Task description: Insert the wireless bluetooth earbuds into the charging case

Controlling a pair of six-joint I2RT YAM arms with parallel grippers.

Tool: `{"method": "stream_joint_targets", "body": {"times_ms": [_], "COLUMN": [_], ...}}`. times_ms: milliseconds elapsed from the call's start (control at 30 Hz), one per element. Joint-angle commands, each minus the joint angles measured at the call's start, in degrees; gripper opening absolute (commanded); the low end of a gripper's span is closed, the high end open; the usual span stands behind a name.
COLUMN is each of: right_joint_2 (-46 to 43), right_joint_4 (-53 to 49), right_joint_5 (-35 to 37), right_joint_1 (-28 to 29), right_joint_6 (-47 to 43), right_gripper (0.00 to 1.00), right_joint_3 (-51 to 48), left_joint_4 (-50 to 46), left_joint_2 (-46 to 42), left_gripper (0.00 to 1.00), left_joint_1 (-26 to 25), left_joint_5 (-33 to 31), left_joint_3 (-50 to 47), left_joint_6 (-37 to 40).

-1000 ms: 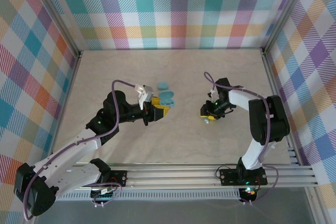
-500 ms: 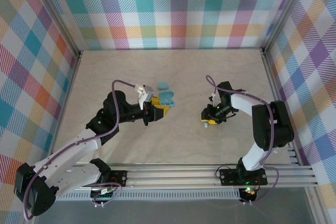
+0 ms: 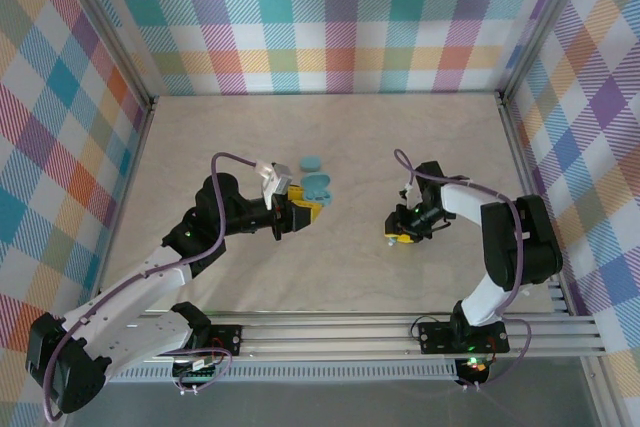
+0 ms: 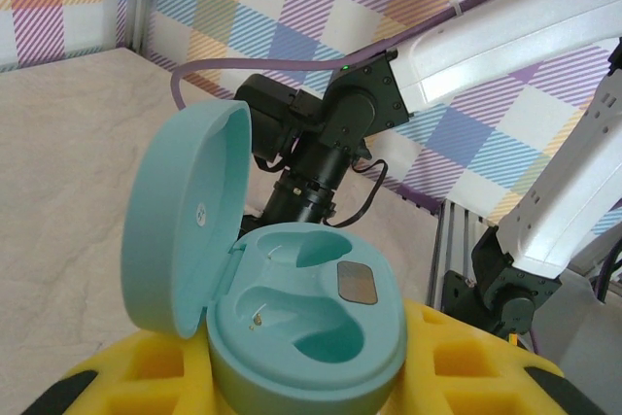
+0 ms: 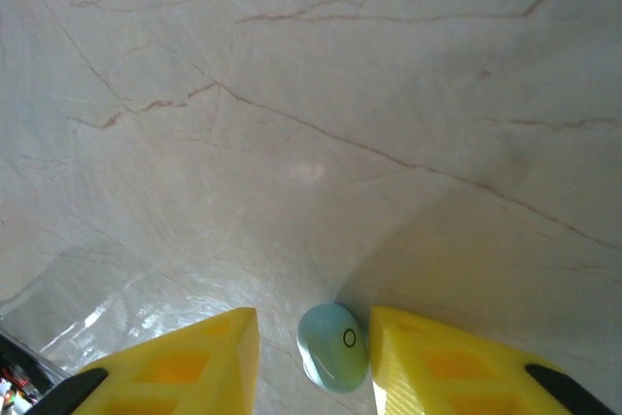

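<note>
An open light blue charging case (image 4: 306, 323) sits between the yellow fingers of my left gripper (image 4: 306, 381), which is shut on it. Its lid (image 4: 185, 230) stands up at the left, and both sockets are empty. From above, the case (image 3: 318, 187) is at mid-table, at the tip of my left gripper (image 3: 303, 210). One tiny pale blue earbud (image 5: 333, 347) lies on the table between the fingers of my right gripper (image 5: 314, 320). It touches the right finger (image 5: 437, 362), with a gap to the left finger (image 5: 185, 362). That gripper (image 3: 398, 237) points down at the table, open.
A second light blue oval piece (image 3: 311, 162) lies on the marble table (image 3: 200, 147) just behind the held case. Plaid walls enclose three sides. An aluminium rail (image 3: 400, 332) runs along the near edge, where the arm bases stand.
My right gripper has shifted a little toward the near edge and now straddles the earbud. The left arm and the open case have stayed put.
</note>
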Motion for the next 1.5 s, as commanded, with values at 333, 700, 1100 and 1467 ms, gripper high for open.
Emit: {"method": "stream_joint_targets", "body": {"times_ms": [333, 700, 1100, 1467], "right_joint_2": [-1.48, 1.23, -4.16, -17.42], "right_joint_4": [-0.74, -1.95, -4.81, -13.99], "right_joint_5": [5.57, 10.01, 12.52, 13.75], "right_joint_1": [3.54, 7.68, 9.97, 10.06], "right_joint_6": [3.17, 3.75, 0.76, -4.19], "right_gripper": [0.32, 0.28, 0.21, 0.2], "right_joint_3": [-0.96, 1.06, 4.18, 10.01], "left_joint_4": [0.16, -0.62, 1.8, 8.06], "left_joint_2": [-1.23, -2.19, -0.88, 2.04], "left_gripper": [0.0, 0.0, 0.0, 0.0], "left_joint_1": [0.29, 0.23, 0.23, 0.18], "left_joint_5": [-0.96, -1.83, -1.2, 1.66], "left_joint_3": [0.08, -0.63, -2.01, -3.85], "left_joint_6": [-0.27, 0.18, 0.78, 2.36]}}
